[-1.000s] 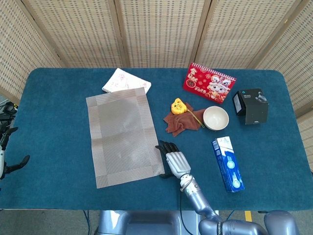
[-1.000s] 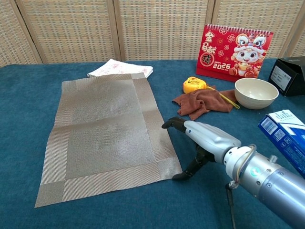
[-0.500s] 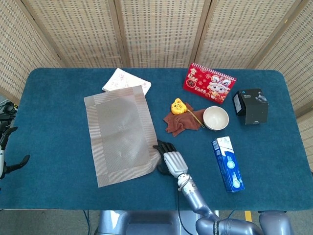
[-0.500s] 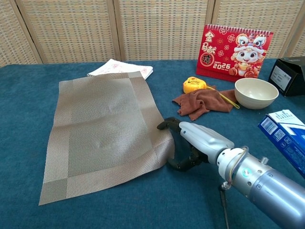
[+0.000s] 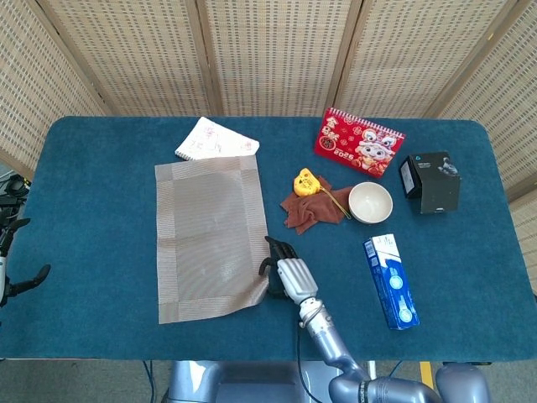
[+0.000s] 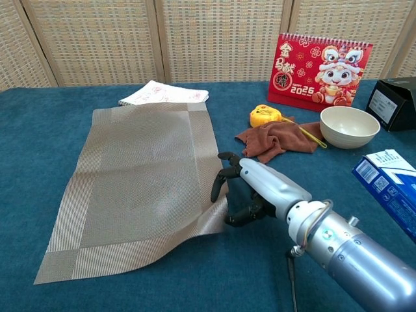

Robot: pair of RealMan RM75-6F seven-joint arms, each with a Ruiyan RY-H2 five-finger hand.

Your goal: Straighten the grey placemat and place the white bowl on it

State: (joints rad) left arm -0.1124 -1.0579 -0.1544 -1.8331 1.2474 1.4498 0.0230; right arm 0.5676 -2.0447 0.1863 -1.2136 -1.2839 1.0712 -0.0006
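A blue felt-covered table (image 5: 101, 210) stands before woven wicker screens (image 5: 268, 50). At centre frame, the right hand (image 6: 250, 192) pinches the near right corner of the grey placemat (image 5: 208, 235), lifting that edge into a curl; a second ago the mat lay flat and skewed, and it now sits squarer. The left hand (image 5: 13, 252) hangs off the left edge, fingers spread. One white bowl (image 6: 349, 126) waits at right, off the mat, beside one brown cloth (image 6: 276, 140), one yellow tape measure (image 6: 263, 116), one red calendar (image 6: 323, 70), one black box (image 5: 430, 181), one blue carton (image 5: 391, 280) and one notepad (image 5: 216, 138).
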